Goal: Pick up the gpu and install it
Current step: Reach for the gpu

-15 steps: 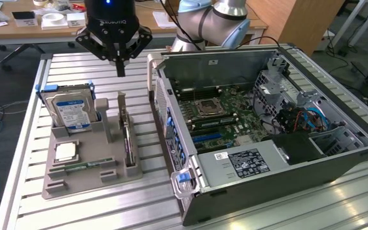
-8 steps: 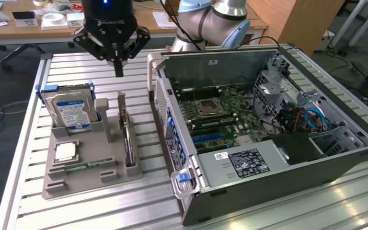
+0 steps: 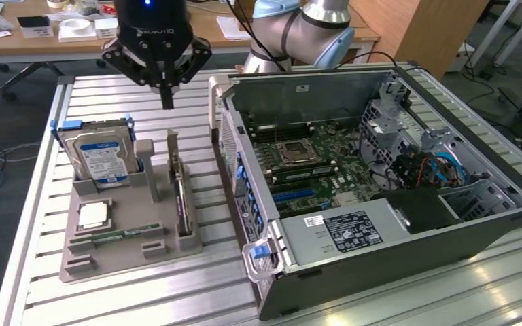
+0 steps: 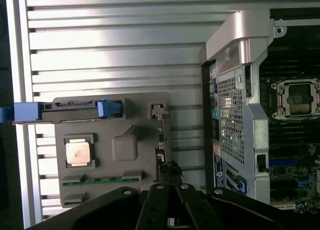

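The gpu (image 3: pixel 181 198) stands on edge in a slot along the right side of the grey holder (image 3: pixel 125 255), its metal bracket rising at the far end. In the wrist view the gpu (image 4: pixel 160 140) appears as a thin dark strip at the holder's (image 4: pixel 125 145) edge. My gripper (image 3: pixel 166 102) hangs above the holder's right side, fingers shut and pointing down, holding nothing. It is well above the card and apart from it. The shut fingers (image 4: pixel 159 210) point toward the card's near end in the wrist view.
An open computer case (image 3: pixel 379 170) lies to the exterior view's right of the holder, motherboard and blue slots (image 3: pixel 298 197) exposed. The holder also carries a silver hard drive (image 3: pixel 102 153), a processor (image 3: pixel 93 214) and a green memory stick (image 3: pixel 116 236). The slatted metal table (image 3: pixel 107 95) ends at the exterior view's left.
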Controlling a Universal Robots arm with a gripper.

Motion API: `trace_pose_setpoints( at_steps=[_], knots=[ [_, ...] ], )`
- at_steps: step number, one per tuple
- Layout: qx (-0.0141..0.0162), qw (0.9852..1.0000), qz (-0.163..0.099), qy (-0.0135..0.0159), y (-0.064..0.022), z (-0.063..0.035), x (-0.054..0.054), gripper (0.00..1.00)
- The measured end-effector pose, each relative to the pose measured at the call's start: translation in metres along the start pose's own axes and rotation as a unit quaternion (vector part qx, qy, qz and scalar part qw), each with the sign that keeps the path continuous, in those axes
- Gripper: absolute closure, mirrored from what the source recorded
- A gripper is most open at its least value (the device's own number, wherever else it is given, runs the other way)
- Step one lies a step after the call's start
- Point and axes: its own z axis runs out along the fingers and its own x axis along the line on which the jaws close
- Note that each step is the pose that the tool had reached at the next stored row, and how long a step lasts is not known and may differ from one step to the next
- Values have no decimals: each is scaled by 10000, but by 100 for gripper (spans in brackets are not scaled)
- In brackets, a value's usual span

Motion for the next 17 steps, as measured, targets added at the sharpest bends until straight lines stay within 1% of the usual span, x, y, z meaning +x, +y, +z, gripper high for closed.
trace_pose_setpoints(
  at_steps=[9,17],
  knots=[
    [0,10000,0,0,-9,-1,7,89],
    [0,10000,0,0,-48,-2,4,89]
  ],
)
